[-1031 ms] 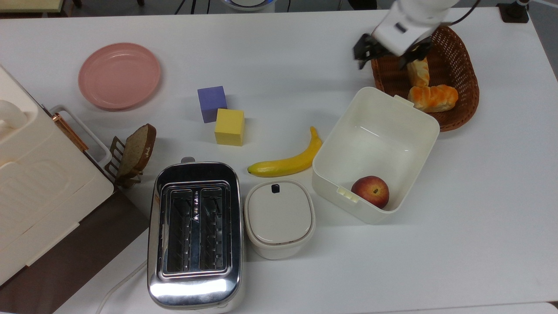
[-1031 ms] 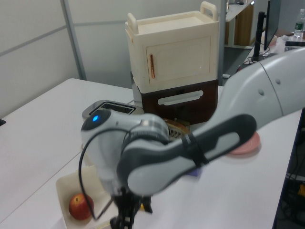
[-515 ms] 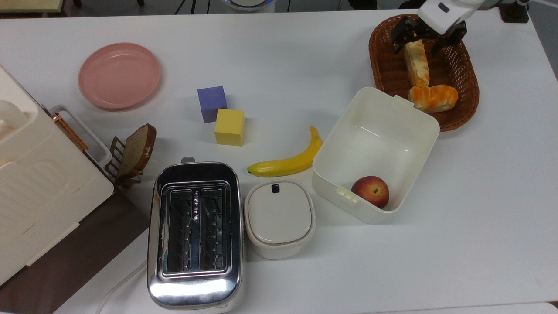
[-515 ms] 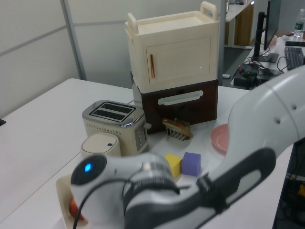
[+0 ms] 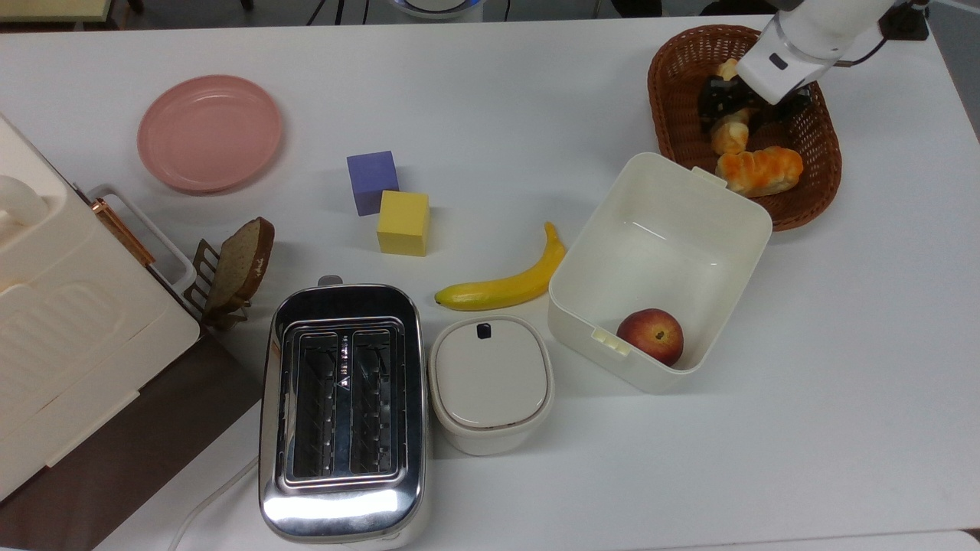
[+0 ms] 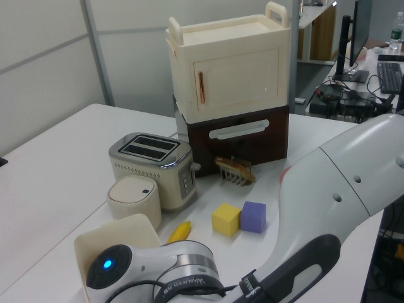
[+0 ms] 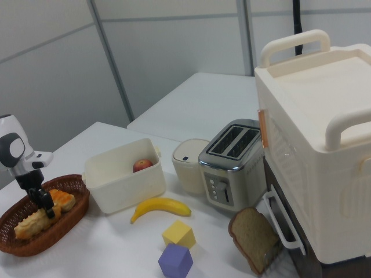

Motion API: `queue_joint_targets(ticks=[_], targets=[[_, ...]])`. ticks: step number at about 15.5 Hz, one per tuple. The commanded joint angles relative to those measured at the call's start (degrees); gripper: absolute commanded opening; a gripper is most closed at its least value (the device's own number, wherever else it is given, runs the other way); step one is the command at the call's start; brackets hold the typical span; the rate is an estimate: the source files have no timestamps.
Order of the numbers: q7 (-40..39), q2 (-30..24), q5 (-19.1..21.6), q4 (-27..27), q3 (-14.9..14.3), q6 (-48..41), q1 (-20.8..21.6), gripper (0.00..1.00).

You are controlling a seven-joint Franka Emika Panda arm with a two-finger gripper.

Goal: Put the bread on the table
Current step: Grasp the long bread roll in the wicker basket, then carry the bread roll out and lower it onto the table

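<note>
Pincer (image 5: 736, 109), lowered into the wicker basket (image 5: 677, 122) since half a second ago, straddles the long bread roll (image 5: 727, 136); closure under way; grasp imminent, tabletop (image 5: 490, 99) placement pending.

The arm (image 6: 341, 189) is glossy white with rounded shells, dark grey bands at the joints and small dark screw holes. A blue light glows on its grey wrist (image 6: 106, 265), beside a thin black cable. Its black two-finger gripper (image 5: 741, 107) hangs from a white block.
</note>
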Motion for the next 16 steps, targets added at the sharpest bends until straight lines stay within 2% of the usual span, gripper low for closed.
queue_joint_targets(ticks=[1,4,6,8,12,16], targets=[[0.9,-2.1,0.6,2.1,-1.0,-2.0,1.0,0.00],[-2.3,-7.2,1.2,2.2,-1.3,-8.0,-0.5,0.00],[-4.6,-10.2,1.5,2.2,-1.6,-11.7,-3.6,0.00],[-9.0,-12.9,2.7,1.7,-1.7,-15.1,-8.0,0.00],[-21.9,-15.2,4.5,0.7,-1.8,-20.8,-19.8,0.00],[-28.7,-12.9,3.9,-2.3,-2.0,-18.5,-26.7,0.00]])
